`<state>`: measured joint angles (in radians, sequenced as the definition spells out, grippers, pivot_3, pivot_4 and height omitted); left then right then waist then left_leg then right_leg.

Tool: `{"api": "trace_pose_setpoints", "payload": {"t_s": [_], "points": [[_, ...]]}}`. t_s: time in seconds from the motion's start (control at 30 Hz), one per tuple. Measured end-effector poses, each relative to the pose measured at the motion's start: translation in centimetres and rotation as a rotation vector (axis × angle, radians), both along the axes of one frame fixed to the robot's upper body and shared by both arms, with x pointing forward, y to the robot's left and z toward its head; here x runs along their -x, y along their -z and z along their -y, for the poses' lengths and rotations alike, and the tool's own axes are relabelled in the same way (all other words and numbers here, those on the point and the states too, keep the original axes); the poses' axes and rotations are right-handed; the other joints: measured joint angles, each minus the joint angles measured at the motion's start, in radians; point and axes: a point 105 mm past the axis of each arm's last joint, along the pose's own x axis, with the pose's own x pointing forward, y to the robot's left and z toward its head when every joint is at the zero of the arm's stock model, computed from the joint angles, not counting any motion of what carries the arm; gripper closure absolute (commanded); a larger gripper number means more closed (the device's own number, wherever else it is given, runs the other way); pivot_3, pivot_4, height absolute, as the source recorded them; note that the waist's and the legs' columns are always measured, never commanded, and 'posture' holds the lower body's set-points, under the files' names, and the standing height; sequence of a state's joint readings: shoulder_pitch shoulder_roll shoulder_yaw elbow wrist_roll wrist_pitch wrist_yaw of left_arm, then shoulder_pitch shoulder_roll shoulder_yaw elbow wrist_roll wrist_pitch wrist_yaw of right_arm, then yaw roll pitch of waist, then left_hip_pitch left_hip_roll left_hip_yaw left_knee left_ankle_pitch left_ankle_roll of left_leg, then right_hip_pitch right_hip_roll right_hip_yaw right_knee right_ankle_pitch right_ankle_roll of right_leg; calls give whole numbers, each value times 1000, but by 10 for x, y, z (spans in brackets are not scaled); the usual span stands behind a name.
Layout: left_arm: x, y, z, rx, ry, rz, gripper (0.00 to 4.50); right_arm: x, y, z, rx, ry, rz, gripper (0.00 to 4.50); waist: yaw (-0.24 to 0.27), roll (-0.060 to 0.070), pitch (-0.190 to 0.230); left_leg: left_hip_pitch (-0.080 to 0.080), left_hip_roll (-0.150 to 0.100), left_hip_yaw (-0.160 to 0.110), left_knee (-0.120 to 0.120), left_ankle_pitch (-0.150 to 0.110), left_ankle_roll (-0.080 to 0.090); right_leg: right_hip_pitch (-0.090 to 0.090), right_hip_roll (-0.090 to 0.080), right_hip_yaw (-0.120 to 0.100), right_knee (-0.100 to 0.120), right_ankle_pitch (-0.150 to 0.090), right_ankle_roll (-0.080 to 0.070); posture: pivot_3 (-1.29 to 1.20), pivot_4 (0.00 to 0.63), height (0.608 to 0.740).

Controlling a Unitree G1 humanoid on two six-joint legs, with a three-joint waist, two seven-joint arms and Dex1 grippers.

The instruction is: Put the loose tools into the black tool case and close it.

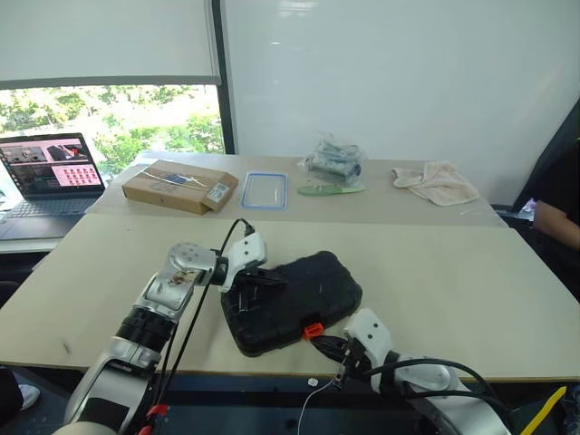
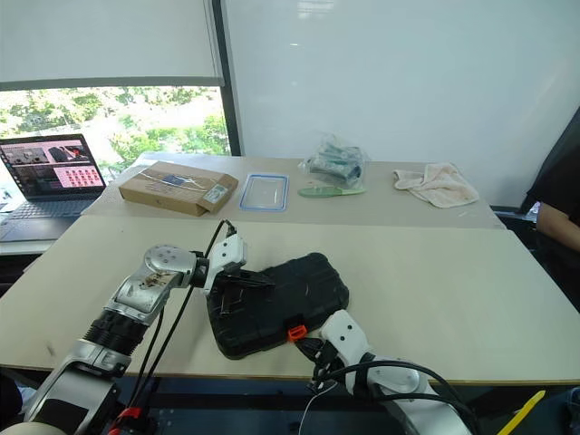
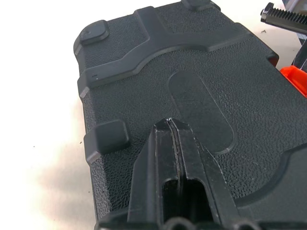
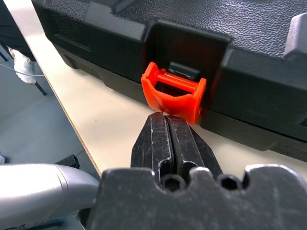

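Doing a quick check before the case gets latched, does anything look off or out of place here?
The orange latch on the black tool case hangs open, not snapped over its catch. The case sits askew at the table's near edge. Otherwise nothing stands out.

Both arms have silver-grey metal segments with white plastic shells near the wrists, and black ribbed sections further up the left arm. Loose black cables loop along both arms. The left gripper and right gripper each have two chunky matte black fingers, a bit scuffed, with round screw holes at the base. There's a small red bit low on the left arm.
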<state>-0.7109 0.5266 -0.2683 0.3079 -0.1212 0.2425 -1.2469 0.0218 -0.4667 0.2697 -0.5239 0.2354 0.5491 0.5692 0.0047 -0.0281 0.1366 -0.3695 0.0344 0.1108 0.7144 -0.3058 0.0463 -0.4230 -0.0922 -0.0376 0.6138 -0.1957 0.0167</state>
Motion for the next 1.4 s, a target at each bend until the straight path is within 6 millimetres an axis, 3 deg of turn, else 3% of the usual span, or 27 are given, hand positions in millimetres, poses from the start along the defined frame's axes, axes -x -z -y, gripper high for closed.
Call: {"api": "trace_pose_setpoints", "payload": {"t_s": [0.27, 0.43, 0.57, 0.73, 0.97, 1.4], "points": [[1, 1, -3, -11, -12, -8, 4500, 2, -8, -5, -34, -44, 46, 4452, -6, 0, 0, 0, 0, 0, 0, 0, 0, 0, 0, 0, 0, 0, 0, 0, 150, 740], [1, 3, -2, -10, -13, -13, 4500, 0, -31, -10, -95, -58, 162, 4452, -6, 2, -4, 1, 1, 0, -1, 0, 0, 0, 0, 0, 0, -2, 2, 0, 150, 740], [2, 3, -2, -11, -8, -16, 4500, -3, -34, -7, -94, -40, 183, 4452, -5, 1, -6, 1, 0, 0, -2, 0, 0, 0, 0, 0, -1, 0, -1, 0, 150, 740], [2, 3, -2, -11, -7, -16, 4500, 0, -27, -2, -69, -45, 161, 4452, -5, 1, -6, 1, 0, 0, -2, 0, 0, 0, 0, 0, -1, -3, -6, 0, 150, 740], [2, 4, -2, -12, -9, -19, 4500, 21, -18, 10, -20, -139, 97, 4452, -5, 1, -7, 1, 0, 0, -3, -1, 1, 1, -1, 0, -2, -5, -5, 0, 150, 740], [2, 4, 0, -12, -2, -23, 4500, -2, 4, 8, 31, -63, 72, 4452, 0, 1, -9, 1, 0, 0, -3, -1, 1, 0, -1, 0, -2, -7, -1, 0, 150, 740]]}}
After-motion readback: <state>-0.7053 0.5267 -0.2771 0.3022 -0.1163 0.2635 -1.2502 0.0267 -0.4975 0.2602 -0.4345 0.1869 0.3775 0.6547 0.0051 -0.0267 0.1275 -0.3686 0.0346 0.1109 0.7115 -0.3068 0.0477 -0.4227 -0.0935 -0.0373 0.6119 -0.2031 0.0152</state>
